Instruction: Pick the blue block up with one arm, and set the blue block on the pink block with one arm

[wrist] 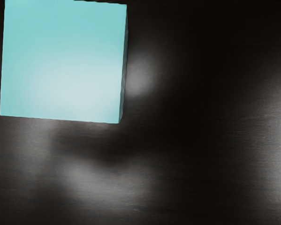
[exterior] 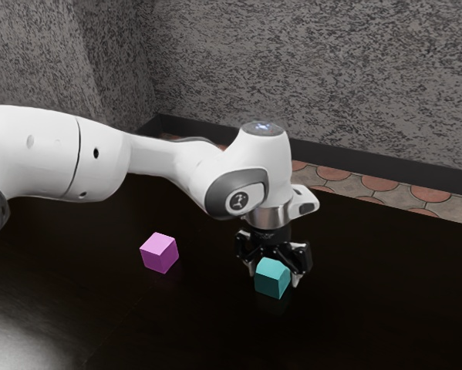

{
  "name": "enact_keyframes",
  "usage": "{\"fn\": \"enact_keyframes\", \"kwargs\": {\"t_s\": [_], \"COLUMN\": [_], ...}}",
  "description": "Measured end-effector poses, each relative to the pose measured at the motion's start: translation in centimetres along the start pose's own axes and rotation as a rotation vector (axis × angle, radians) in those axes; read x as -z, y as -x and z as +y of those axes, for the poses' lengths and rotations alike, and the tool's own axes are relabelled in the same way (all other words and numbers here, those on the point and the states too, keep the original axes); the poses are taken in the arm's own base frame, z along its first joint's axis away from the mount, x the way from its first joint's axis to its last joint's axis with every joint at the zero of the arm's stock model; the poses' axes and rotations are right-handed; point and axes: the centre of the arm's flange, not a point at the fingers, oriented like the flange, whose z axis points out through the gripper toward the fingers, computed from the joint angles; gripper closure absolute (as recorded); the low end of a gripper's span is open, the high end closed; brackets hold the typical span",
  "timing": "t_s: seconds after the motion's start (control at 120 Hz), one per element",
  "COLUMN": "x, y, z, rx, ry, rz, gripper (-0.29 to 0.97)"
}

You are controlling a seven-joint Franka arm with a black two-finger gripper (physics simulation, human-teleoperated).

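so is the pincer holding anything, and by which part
Nothing: the black pincer straddles the light blue block on the dark table, not gripping it.

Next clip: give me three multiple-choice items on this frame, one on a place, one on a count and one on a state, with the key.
1. In the exterior view, where does the pink block lie from the blue block?
A) to its right
B) to its left
C) on top of it

2. How many blocks are in sight?
A) one
B) three
C) two

3. What rests on the pink block?
A) nothing
B) the blue block
C) a green block

Key: 1 B, the pink one sits nearer the exterior view's left edge. 2 C, there is one pink and one blue. 3 A, its top face is bare.
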Motion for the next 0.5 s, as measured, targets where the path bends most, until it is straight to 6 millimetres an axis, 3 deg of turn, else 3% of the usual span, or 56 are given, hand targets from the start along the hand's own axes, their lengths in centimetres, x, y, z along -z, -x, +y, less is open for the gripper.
{"fn": "enact_keyframes", "kwargs": {"t_s": [0.275,0.5], "x": [-1.7,-2.5], "y": [-1.6,-4.4], "z": [-1.1,-1.9], "rx": [-0.096,-0.154], "ry": [0.016,0.031], "rz": [0.01,0.031], "gripper": [0.0,0.0]}}
